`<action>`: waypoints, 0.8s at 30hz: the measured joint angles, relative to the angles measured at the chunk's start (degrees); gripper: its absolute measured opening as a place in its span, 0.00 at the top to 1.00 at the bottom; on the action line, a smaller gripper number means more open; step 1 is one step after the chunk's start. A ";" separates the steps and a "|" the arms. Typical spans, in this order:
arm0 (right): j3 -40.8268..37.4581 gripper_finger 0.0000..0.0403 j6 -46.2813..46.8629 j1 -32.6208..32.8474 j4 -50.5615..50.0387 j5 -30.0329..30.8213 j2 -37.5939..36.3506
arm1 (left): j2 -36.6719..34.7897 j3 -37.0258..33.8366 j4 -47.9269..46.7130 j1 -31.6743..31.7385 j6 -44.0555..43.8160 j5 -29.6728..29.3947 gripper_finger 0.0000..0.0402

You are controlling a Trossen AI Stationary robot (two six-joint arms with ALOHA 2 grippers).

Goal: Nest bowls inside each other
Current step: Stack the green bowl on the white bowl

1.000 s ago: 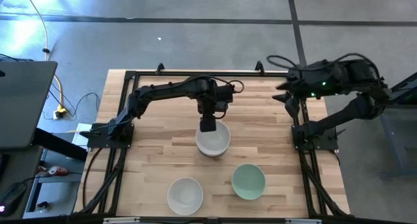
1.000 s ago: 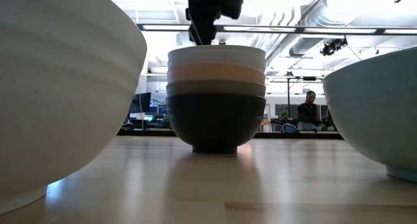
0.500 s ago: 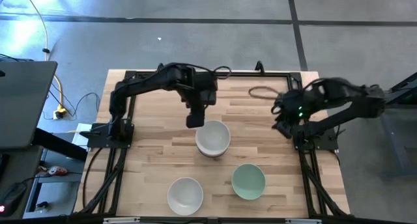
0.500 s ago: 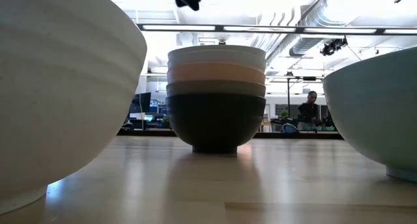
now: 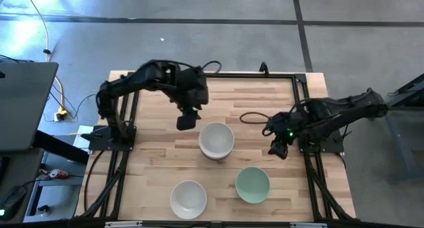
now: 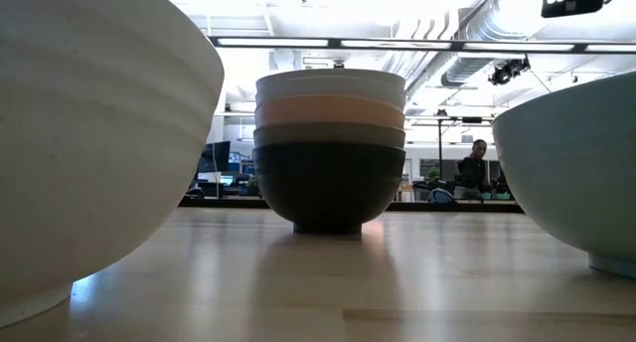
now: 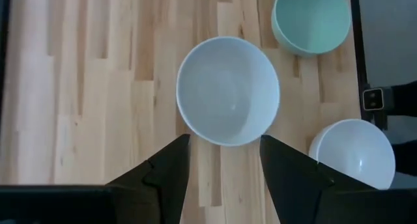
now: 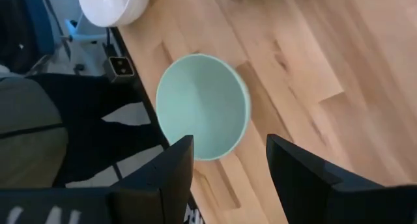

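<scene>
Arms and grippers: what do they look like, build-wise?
Both arms are black, slim and jointed. The left gripper ends in two dark, wedge-shaped fingers. The right gripper has the same dark fingers. A black cable loops off the right arm's wrist, where a small green light glows. No visible markings.

You see a light wooden plank table (image 5: 152, 155); at its centre a nested bowl stack (image 5: 216, 140), lower middle a white round bowl (image 5: 188, 199), lower right a mint green bowl (image 5: 252, 184).
</scene>
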 joint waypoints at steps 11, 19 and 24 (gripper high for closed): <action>-7.29 0.54 6.96 6.52 6.44 2.94 0.63 | -7.94 -3.95 0.03 1.57 -2.69 -9.06 0.57; -17.73 0.54 15.83 10.64 20.91 3.05 0.61 | -12.54 -6.40 0.01 2.29 -6.12 -14.18 0.57; -22.82 0.56 21.65 12.88 28.02 4.60 0.61 | -13.93 -6.45 0.01 2.38 -7.70 -15.39 0.57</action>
